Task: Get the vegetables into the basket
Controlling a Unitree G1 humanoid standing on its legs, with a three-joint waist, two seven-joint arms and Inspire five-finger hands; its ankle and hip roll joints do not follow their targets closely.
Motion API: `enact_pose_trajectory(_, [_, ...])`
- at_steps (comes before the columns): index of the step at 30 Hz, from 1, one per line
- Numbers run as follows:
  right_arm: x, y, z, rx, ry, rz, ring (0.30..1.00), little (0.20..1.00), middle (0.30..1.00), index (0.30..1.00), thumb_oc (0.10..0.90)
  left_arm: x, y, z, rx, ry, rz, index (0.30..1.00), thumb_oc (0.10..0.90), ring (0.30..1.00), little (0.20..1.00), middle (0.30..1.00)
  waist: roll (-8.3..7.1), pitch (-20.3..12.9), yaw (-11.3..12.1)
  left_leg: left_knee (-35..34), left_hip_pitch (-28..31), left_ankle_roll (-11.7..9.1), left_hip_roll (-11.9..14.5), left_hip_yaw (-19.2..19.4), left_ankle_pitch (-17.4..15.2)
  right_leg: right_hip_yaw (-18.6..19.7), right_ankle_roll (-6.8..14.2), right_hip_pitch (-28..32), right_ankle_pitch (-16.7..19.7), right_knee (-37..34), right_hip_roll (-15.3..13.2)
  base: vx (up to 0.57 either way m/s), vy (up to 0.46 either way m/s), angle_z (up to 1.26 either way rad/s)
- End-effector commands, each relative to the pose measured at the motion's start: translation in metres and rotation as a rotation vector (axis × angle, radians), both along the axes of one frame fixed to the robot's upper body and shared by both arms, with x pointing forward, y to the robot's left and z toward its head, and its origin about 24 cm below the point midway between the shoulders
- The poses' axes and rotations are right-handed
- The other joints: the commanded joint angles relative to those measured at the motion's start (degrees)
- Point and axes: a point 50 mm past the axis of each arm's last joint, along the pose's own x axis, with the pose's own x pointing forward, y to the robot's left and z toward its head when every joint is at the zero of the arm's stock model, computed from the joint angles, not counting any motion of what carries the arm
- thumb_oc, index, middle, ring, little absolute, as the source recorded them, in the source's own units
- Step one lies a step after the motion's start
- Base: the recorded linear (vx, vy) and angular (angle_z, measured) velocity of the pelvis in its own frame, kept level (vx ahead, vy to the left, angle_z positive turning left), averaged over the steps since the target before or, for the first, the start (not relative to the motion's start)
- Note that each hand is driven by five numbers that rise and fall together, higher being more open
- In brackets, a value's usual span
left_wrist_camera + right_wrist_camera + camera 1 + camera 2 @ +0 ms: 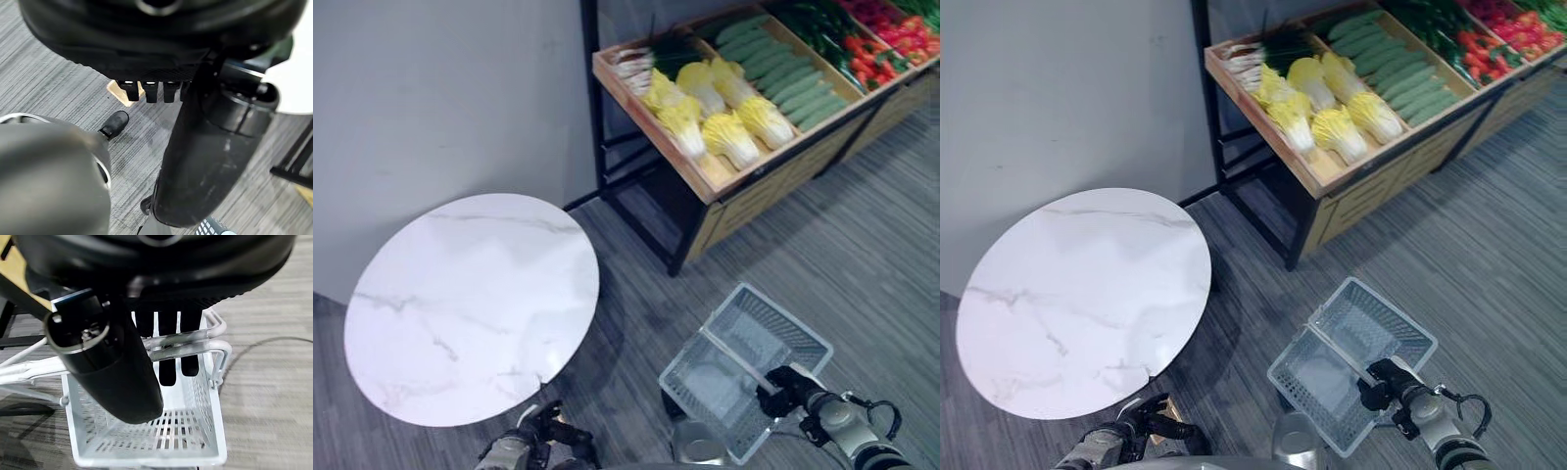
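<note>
While the right robot hand (pixel 781 390) is sitting at the lower right of the frame, its fingers (pixel 168 355) are curling over the white handle (pixel 188 346) of the basket (pixel 744 364), and the right wrist view is showing them hooked across that bar with the open mesh of the basket below. The basket, a pale grey plastic one, is hanging tilted over the grey striped floor (pixel 862 264) at the lower middle to right of the frame, and nothing is lying inside it. The vegetables are lying well apart from it, on the wooden display stand (pixel 724 186) running across the upper right of the frame: yellow-white cabbages (pixel 720 113) are filling the nearest compartment, green cucumbers (pixel 793 73) are lying in the next one toward the right, and red and green produce (pixel 886 44) is filling the far upper right corner, though it is too small to name with certainty. A bunch of dark greens with pale stems (pixel 646 59) is lying at the stand's left end. The left robot hand (pixel 553 431) is hanging at the bottom edge, left of centre, just below the round white marble counter (pixel 475 304) that is occupying the left half of the frame; its fingers (pixel 149 90) are appearing bent downward and holding nothing, as far as the left wrist view allows. A grey wall (pixel 450 98) is rising behind the counter at the upper left.
</note>
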Motion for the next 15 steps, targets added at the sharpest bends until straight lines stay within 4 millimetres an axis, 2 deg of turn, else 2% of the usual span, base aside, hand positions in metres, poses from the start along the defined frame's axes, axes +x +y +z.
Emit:
enact_pose_trajectory(1, [0.031, -0.018, 0.031, -0.072, -0.136, 0.030, 0.300, 0.300, 0.300, 0.300, 0.400, 0.017, 0.003, 0.007, 0.033, -0.055, -0.034, 1.000, 0.900, 1.000, 1.000, 1.000, 1.94, 0.54, 1.24, 0.53, 1.99, -0.79, -1.22, -2.64, -2.51, -13.79, 4.12, 1.22, -6.24, 8.44, -6.17, -0.05, -0.020, -0.90])
enact_pose_trajectory(3, [0.037, -0.011, 0.030, -0.056, -0.137, 0.041, 0.300, 0.300, 0.300, 0.300, 0.400, 0.018, 0.007, 0.008, 0.042, -0.058, -0.015, 1.000, 0.900, 1.000, 1.000, 1.000, 1.16, 0.26, 2.23, 0.53, 2.22, -1.02, -0.83, -0.13, -2.70, -20.07, 4.01, 0.77, -5.17, 9.21, -8.38, 0.01, 0.020, -0.86])
enact_pose_trajectory(5, [0.040, -0.008, 0.031, -0.051, -0.141, 0.056, 0.300, 0.300, 0.300, 0.300, 0.400, 0.018, 0.008, 0.008, 0.040, -0.059, -0.007, 1.000, 0.900, 1.000, 1.000, 1.000, 0.82, 0.29, 2.68, 0.53, 2.42, -0.91, -0.98, 1.01, -2.62, -22.59, 3.98, 0.77, -4.96, 10.37, -9.40, 0.08, 0.068, -0.97])
enact_pose_trajectory(6, [0.043, -0.003, 0.031, -0.037, -0.127, 0.093, 0.300, 0.300, 0.300, 0.300, 0.400, 0.031, 0.078, 0.034, 0.190, -0.031, 0.068, 1.000, 0.900, 1.000, 1.000, 1.000, 1.71, -0.77, 1.79, 0.53, 3.61, -1.27, -1.11, 1.54, -4.05, -22.73, 4.75, 0.70, -4.95, 11.02, -9.35, 0.06, 0.047, -0.44])
enact_pose_trajectory(7, [0.047, 0.000, 0.032, -0.028, -0.134, 0.098, 0.300, 0.300, 0.300, 0.300, 0.400, 0.034, 0.083, 0.037, 0.195, -0.036, 0.072, 1.000, 0.900, 1.000, 1.000, 1.000, 0.76, -0.23, 1.62, 0.53, 3.13, -1.04, -1.26, 2.83, -2.68, -23.32, 4.19, 0.20, -4.03, 11.05, -9.66, 0.14, 0.082, -0.49])
enact_pose_trajectory(8, [0.045, 0.000, 0.032, -0.022, -0.144, 0.092, 0.300, 0.300, 0.300, 0.300, 0.400, 0.028, 0.062, 0.028, 0.143, -0.072, 0.057, 1.000, 0.900, 1.000, 1.000, 1.000, 0.79, -0.14, 2.02, 0.53, 3.92, -1.13, -1.35, 2.45, -4.35, -24.11, 4.70, 0.74, -5.28, 10.82, -9.69, 0.03, 0.002, -1.02])
enact_pose_trajectory(9, [0.044, -0.002, 0.033, -0.025, -0.143, 0.094, 0.300, 0.300, 0.300, 0.300, 0.400, 0.033, 0.044, 0.025, 0.090, -0.112, 0.061, 1.000, 0.900, 1.000, 1.000, 1.000, 0.79, -0.31, 2.25, 0.53, 4.27, -1.11, -1.45, 2.47, -4.42, -24.42, 4.65, 0.90, -5.11, 10.62, -9.48, 0.12, 0.008, -0.87])
enact_pose_trajectory(12, [0.039, -0.004, 0.029, -0.023, -0.129, 0.067, 0.300, 0.300, 0.300, 0.300, 0.400, 0.021, 0.027, 0.014, 0.078, -0.073, 0.050, 1.000, 0.900, 1.000, 1.000, 1.000, 0.71, -0.23, 2.19, 0.53, 4.34, -1.14, -1.49, 2.20, -4.49, -24.43, 4.51, 1.07, -5.21, 9.38, -8.95, 0.02, -0.059, -0.18])
enact_pose_trajectory(13, [0.037, -0.004, 0.028, -0.021, -0.128, 0.062, 0.300, 0.300, 0.300, 0.300, 0.400, 0.019, 0.023, 0.012, 0.067, -0.069, 0.047, 1.000, 0.900, 1.000, 1.000, 1.000, 0.33, -0.05, 1.93, 0.53, 3.76, -0.93, -1.68, 3.10, -3.02, -25.09, 3.68, 0.85, -4.60, 8.89, -9.11, -0.03, -0.086, 0.03])
enact_pose_trajectory(15, [0.034, -0.005, 0.027, -0.019, -0.124, 0.055, 0.300, 0.300, 0.300, 0.300, 0.400, 0.020, 0.018, 0.011, 0.055, -0.071, 0.041, 1.000, 0.900, 1.000, 1.000, 1.000, 0.66, -0.06, 1.70, 0.53, 3.74, -1.03, -1.62, 2.73, -2.94, -25.04, 3.45, 1.13, -5.05, 8.17, -8.71, 0.00, -0.069, 0.05])
